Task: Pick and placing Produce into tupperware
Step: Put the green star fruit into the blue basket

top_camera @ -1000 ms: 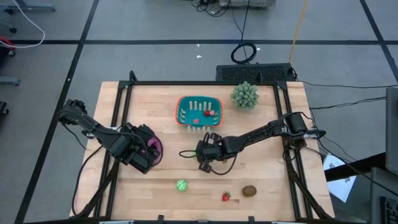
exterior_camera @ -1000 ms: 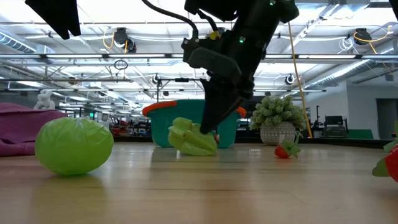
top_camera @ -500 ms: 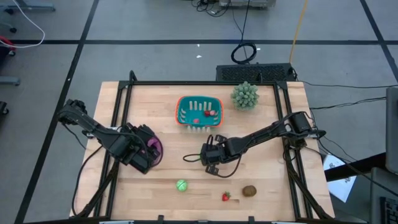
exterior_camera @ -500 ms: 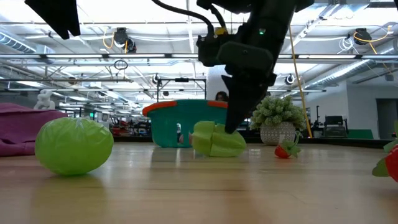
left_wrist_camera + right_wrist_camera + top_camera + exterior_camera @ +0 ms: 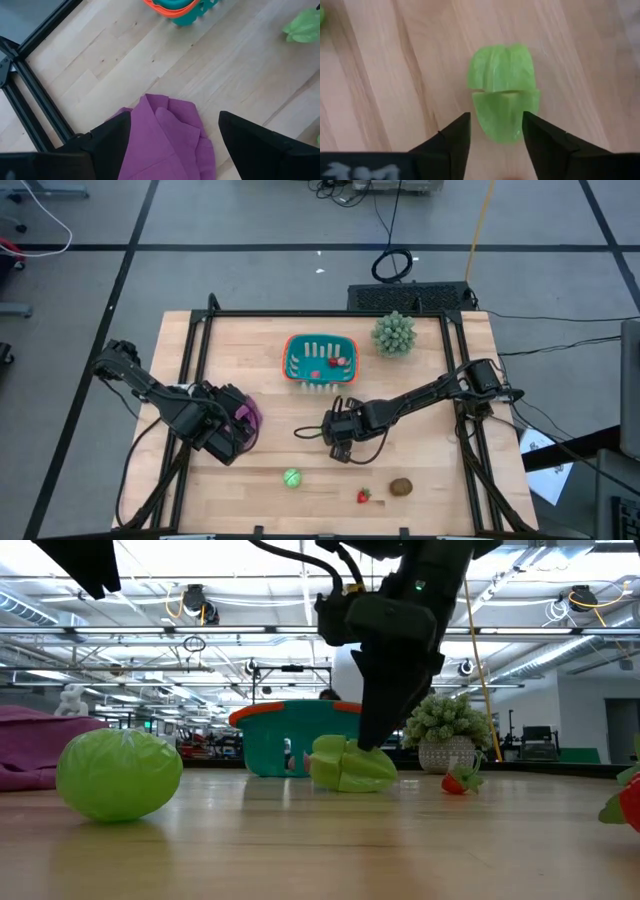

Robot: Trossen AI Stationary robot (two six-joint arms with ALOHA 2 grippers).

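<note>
Three red or pink pieces already lie inside the teal tupperware (image 5: 320, 358), and the rest of the produce is out on the tabletop (image 5: 430, 465). Just in front of the tupperware, a leafy green piece (image 5: 503, 92) rests on the wood under the right hand (image 5: 338, 437), whose fingers stand apart on either side of its lower half without visibly pressing it. Farther from the tupperware, near the front edge, sit a round green piece (image 5: 291, 478), a small strawberry (image 5: 364, 496) and a brown kiwi-like piece (image 5: 401, 486).

The leafy piece looks like light, hollow plastic: stiff, smooth, probably slippery, and split across the middle by a seam, so it may come apart if pinched on one half only. A grip across its broad sides near that seam seems safest.

The left hand (image 5: 170, 145) waits to the tupperware's left, fingers spread wide over a purple cloth (image 5: 167, 132), holding nothing.
</note>
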